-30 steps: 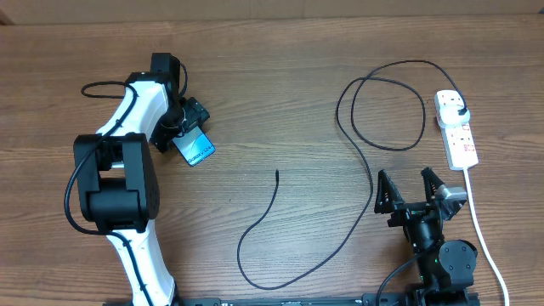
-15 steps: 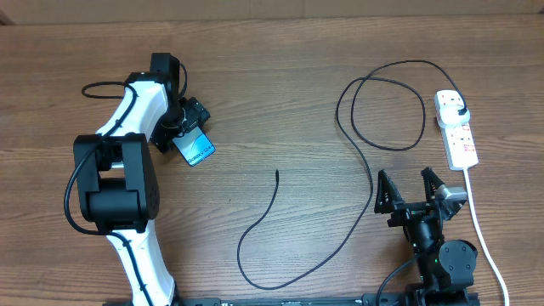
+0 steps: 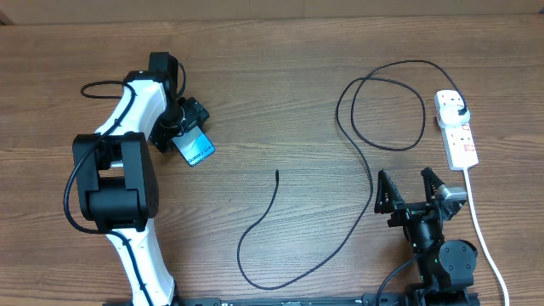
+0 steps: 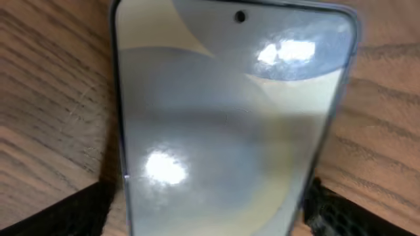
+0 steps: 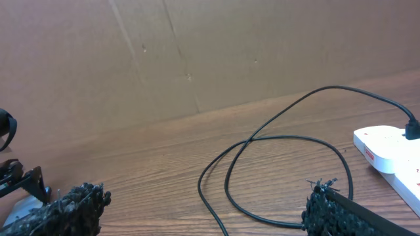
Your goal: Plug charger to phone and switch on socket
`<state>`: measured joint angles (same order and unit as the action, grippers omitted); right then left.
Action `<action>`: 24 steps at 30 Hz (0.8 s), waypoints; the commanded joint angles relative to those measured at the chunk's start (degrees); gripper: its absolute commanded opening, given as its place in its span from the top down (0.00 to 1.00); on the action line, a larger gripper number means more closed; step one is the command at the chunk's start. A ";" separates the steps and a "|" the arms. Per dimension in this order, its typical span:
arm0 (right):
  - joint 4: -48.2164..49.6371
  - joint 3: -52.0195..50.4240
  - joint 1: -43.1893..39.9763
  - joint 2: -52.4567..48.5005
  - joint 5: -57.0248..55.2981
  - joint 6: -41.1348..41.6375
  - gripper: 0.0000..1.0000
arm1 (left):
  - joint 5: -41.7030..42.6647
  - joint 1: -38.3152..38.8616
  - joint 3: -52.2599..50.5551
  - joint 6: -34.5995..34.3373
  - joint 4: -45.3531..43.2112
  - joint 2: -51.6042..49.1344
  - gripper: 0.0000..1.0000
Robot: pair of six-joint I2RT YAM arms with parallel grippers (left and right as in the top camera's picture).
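Almost nothing changed in the last second: the left gripper closed a touch. The phone, the charger tip and the right gripper sit where they were. So there's no progress yet, and my read is the left side is settling its hold before any plugging.

The left gripper straddles the phone, with fingers wide at each long edge. Whether they actually press it, can't tell. The right gripper is spread and empty, by the near edge on the right.

The phone is in the left half of the table, about midway between the far and near edges. Its long axis is diagonal, far-left to near-right. The punch-hole end is under the wrist, so the port end is likely out in the open — handy for you.

The charger tip lies loose mid-table, well apart from the phone. The socket is by the right edge, with its switch too small to read.
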<state>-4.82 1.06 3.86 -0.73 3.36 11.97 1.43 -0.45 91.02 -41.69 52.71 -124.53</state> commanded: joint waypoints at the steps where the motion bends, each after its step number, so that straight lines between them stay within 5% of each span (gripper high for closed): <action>1: 0.15 -0.61 0.31 0.57 -0.76 -0.22 0.00 | 2.84 -0.50 -2.25 -0.26 0.46 -5.11 0.09; 6: 0.15 -0.61 0.31 0.57 -0.76 -0.22 0.00 | 2.47 -0.55 -2.25 -0.81 1.11 -5.11 0.00; 24: 0.15 -0.61 0.31 0.57 -0.76 -0.22 0.00 | 0.61 -0.66 -2.25 -3.63 4.28 -5.11 0.00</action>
<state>-4.80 1.06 3.86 -0.73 3.36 11.97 1.21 -0.64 91.13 -43.09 56.66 -124.86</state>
